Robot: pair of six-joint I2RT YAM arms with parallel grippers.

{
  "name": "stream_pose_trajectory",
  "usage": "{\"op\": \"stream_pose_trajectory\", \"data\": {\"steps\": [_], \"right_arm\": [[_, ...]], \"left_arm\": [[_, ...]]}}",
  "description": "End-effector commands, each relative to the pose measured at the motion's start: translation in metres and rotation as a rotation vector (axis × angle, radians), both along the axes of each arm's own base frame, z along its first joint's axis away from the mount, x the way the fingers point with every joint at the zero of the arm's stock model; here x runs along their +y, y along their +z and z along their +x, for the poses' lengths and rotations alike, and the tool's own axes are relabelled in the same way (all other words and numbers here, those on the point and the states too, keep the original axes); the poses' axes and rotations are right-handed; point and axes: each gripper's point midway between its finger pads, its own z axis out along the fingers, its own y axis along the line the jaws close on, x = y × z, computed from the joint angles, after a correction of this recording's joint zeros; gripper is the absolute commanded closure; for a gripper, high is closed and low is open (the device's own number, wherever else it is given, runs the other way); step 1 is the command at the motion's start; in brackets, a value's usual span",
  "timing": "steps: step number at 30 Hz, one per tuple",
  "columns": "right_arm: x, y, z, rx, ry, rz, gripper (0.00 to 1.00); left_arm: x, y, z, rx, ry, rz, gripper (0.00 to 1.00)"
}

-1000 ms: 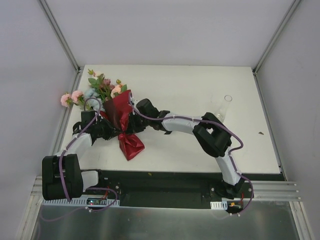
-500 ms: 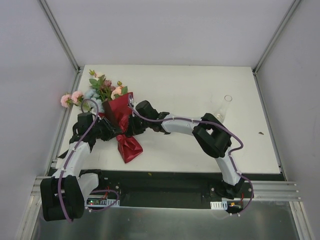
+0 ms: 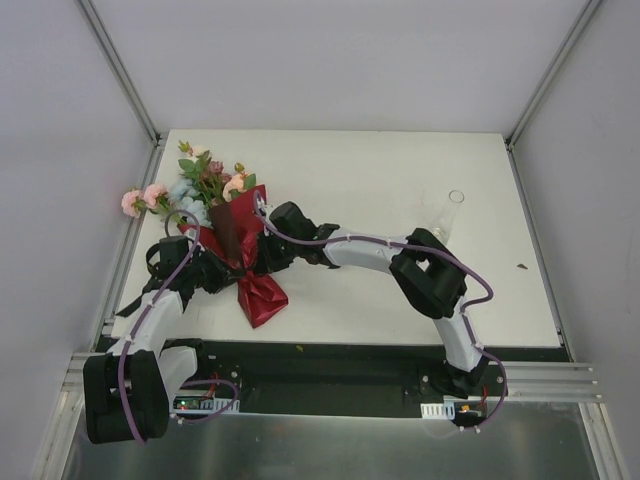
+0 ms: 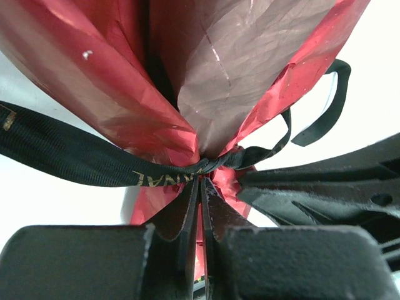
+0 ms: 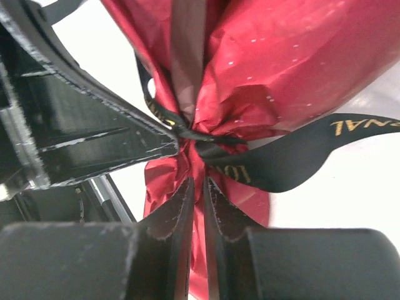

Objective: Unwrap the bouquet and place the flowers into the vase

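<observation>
The bouquet lies at the table's left, in dark red crinkled paper tied with a black ribbon with gold lettering. The flowers, pink, peach and pale blue, fan out of its far end. My left gripper is shut, its tips against the ribbon's knot; I cannot see ribbon between them. From the other side, my right gripper is shut on the red paper just below the knot. The clear glass vase stands at the right, far from both grippers.
The paper's lower tail spreads toward the table's near edge. Some pink blooms hang over the left edge by the frame rail. A ribbon loop trails free on the white table. Both grippers meet tip to tip at the knot.
My left arm has shifted a little toward the near side. Its gripper opened briefly and shut again at the knot. The bouquet shifted slightly; the right gripper kept its hold.
</observation>
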Motion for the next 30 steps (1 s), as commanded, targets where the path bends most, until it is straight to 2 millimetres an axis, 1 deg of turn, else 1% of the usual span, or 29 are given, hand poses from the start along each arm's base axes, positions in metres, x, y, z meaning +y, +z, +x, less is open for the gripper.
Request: {"op": "stream_pose_trajectory", "data": {"steps": [1, 2, 6, 8, 10, 11, 12, 13, 14, 15, 17, 18, 21, 22, 24, 27, 30], "right_arm": [[0.014, 0.061, -0.014, -0.077, 0.055, 0.095, 0.86], [0.017, 0.061, -0.017, -0.077, 0.061, 0.1, 0.86], [0.023, 0.036, -0.025, -0.013, 0.073, 0.091, 0.86], [0.025, 0.027, -0.027, 0.001, 0.076, 0.094, 0.87], [0.022, 0.014, -0.027, 0.014, 0.067, 0.07, 0.88], [0.021, 0.013, -0.025, 0.006, 0.059, 0.066, 0.88], [0.02, 0.008, -0.025, 0.006, 0.057, 0.057, 0.88], [0.017, 0.004, -0.024, -0.001, 0.059, 0.046, 0.89], [0.016, 0.002, -0.023, -0.005, 0.056, 0.042, 0.89], [0.015, -0.003, -0.023, -0.001, 0.056, 0.031, 0.89], [0.011, -0.009, -0.022, 0.009, 0.049, 0.021, 0.89], [0.01, -0.012, -0.022, 0.014, 0.048, 0.015, 0.9], [0.007, -0.015, -0.02, 0.017, 0.043, 0.009, 0.89], [0.006, -0.016, -0.019, 0.018, 0.044, 0.008, 0.9], [0.006, -0.016, -0.019, 0.022, 0.043, 0.008, 0.89], [0.005, -0.016, -0.018, 0.021, 0.042, 0.01, 0.89], [0.004, -0.016, -0.018, 0.02, 0.04, 0.008, 0.9]], "left_arm": [[0.005, -0.019, -0.015, 0.065, 0.019, 0.029, 0.98], [0.005, -0.019, -0.015, 0.064, 0.018, 0.032, 0.99], [0.005, -0.017, -0.013, 0.05, 0.008, 0.036, 0.99], [0.003, -0.013, -0.012, 0.036, -0.002, 0.027, 0.99], [0.002, -0.005, -0.007, 0.01, -0.014, 0.024, 0.96], [0.001, -0.002, -0.006, 0.0, -0.021, 0.023, 0.95], [-0.001, 0.006, -0.003, -0.026, -0.035, 0.015, 0.93], [-0.001, 0.01, -0.001, -0.041, -0.041, 0.015, 0.88], [-0.002, 0.015, -0.001, -0.048, -0.05, 0.014, 0.85], [-0.001, 0.024, 0.003, -0.079, -0.051, 0.021, 0.83], [0.001, 0.031, 0.003, -0.091, -0.06, 0.04, 0.79], [0.002, 0.042, 0.007, -0.123, -0.066, 0.055, 0.78], [0.006, 0.051, 0.01, -0.154, -0.111, 0.119, 0.79], [0.009, 0.051, 0.01, -0.163, -0.129, 0.153, 0.8], [0.009, 0.051, 0.011, -0.153, -0.163, 0.164, 0.83], [0.004, 0.05, 0.012, -0.138, -0.235, 0.149, 0.88], [-0.002, 0.047, 0.013, -0.121, -0.287, 0.183, 0.89]]}}
